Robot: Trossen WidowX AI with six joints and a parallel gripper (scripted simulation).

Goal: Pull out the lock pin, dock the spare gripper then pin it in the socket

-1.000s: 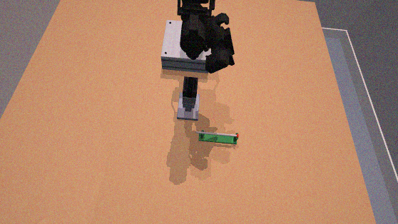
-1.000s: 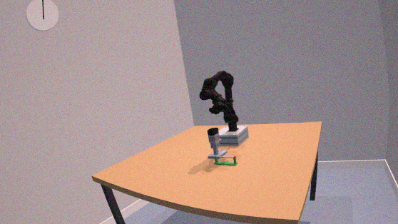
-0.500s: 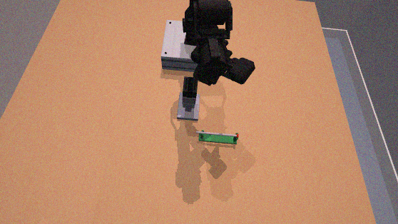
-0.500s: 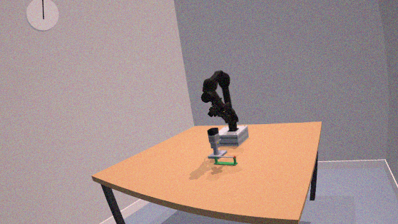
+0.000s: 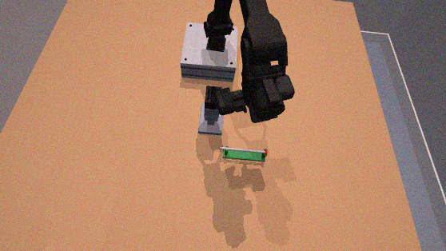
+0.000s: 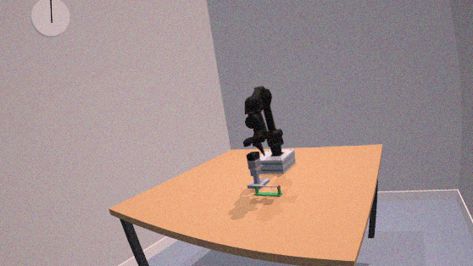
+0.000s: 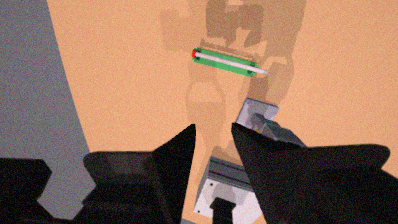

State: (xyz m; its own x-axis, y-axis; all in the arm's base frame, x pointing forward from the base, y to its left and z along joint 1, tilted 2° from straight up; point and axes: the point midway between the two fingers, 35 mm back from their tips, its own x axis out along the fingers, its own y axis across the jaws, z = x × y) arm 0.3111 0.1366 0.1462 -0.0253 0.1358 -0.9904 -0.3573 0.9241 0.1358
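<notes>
Fetching the lock pin, it seems
White red-headed pin [image 5: 244,150] [image 6: 266,186] [image 7: 230,63] lies on green cradle [image 5: 244,155] [image 6: 269,194] [image 7: 220,66]; the black gripper [image 5: 244,105] [image 6: 254,148] [image 7: 213,127], part open, holds nothing and should descend to it.

No text, label, brand, number or sign can be read on anything shown in any view

From here I see an orange table [image 5: 120,172] [image 6: 254,220] [image 7: 125,100]. A gray block [image 5: 209,73] [image 6: 272,166] [image 7: 227,172], gray stand [image 5: 210,129] [image 6: 251,185] [image 7: 260,107] and green holder [image 5: 244,155] [image 6: 268,194] [image 7: 225,65] sit inside its edges.
</notes>
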